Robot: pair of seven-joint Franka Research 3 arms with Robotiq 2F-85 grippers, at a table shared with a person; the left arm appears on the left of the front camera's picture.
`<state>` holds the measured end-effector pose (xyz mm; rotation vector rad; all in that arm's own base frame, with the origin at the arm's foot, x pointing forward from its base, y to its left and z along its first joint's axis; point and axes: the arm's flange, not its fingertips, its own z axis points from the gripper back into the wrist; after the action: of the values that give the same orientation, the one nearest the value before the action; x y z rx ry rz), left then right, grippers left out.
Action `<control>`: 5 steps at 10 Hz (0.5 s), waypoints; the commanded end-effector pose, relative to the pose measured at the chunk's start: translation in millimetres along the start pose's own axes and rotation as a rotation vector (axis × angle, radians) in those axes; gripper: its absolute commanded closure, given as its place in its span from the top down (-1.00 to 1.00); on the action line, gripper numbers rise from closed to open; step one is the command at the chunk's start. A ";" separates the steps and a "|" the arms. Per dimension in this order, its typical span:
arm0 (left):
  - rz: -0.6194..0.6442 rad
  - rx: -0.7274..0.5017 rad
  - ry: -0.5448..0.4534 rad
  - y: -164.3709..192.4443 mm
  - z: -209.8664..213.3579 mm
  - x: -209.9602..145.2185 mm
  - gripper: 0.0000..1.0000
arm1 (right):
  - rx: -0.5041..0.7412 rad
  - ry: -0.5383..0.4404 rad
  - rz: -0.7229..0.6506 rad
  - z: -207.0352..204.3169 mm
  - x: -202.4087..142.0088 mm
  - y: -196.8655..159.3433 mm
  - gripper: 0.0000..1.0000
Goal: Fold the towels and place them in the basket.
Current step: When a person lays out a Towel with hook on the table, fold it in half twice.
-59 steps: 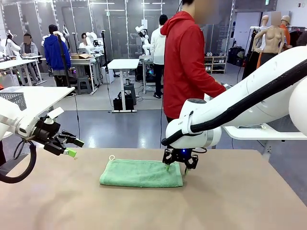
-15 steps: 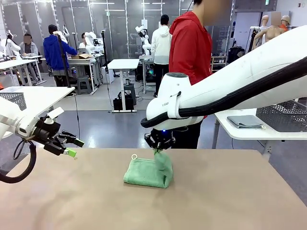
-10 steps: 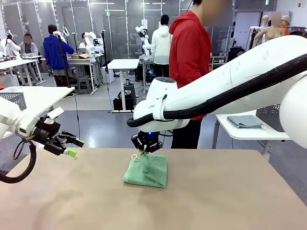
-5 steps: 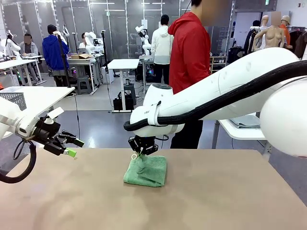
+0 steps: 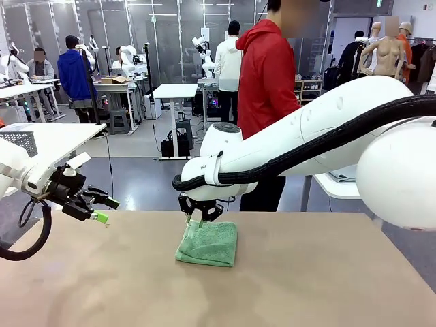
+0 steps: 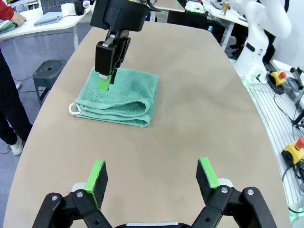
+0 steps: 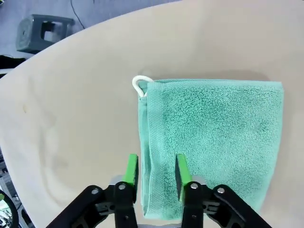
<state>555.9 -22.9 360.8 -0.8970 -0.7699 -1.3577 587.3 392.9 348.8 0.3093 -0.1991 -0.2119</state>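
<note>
Between the green pads of the right tool [image 7: 156,166], at the bottom of the right wrist view, lies one folded edge of the mint green towel [image 7: 213,137]. The pads stand part way apart, straddling that edge. The tool's black body cuts off the towel's nearest corner, so whether the pads touch the cloth is hard to make out. In the front view this tool hangs at the towel's upper left corner, half hidden under the bulky white right arm [image 5: 306,136], and its jaws can be seen part open there.

The towel is looped terry, folded into a thick, nearly square pad with rounded folds. It lies flat at the middle of the smooth tan worktop [image 5: 306,286], toward its far edge. A small white loop [image 7: 139,84] sticks out from one corner, plain in both wrist views.

The left tool [image 6: 152,176] gapes wide at the bottom of its own view, nothing between its pads, well apart from the towel. From the front it hovers at the left of the frame.

A person [image 5: 269,75] in a red top stands beyond the worktop. At the upper left of the left wrist view, a folded grey-blue towel [image 6: 50,18] lies on a white side table [image 6: 61,26] beside a dark mesh basket [image 6: 54,5], which the frame's top edge cuts off.
</note>
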 end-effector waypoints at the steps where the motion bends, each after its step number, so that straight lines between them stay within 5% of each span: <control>1: 0.001 0.003 0.008 -0.7 1.8 2.6 0.89 | -0.028 -0.022 0.015 8.3 -13.0 -8.3 0.62; 5: 0.001 0.003 0.008 -0.7 1.8 2.6 0.89 | -0.034 0.078 0.077 56.6 -17.4 -89.6 0.62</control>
<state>555.9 -22.6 360.8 -0.8966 -0.7701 -1.3573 556.9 329.6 362.7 0.2564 -0.1614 -0.1586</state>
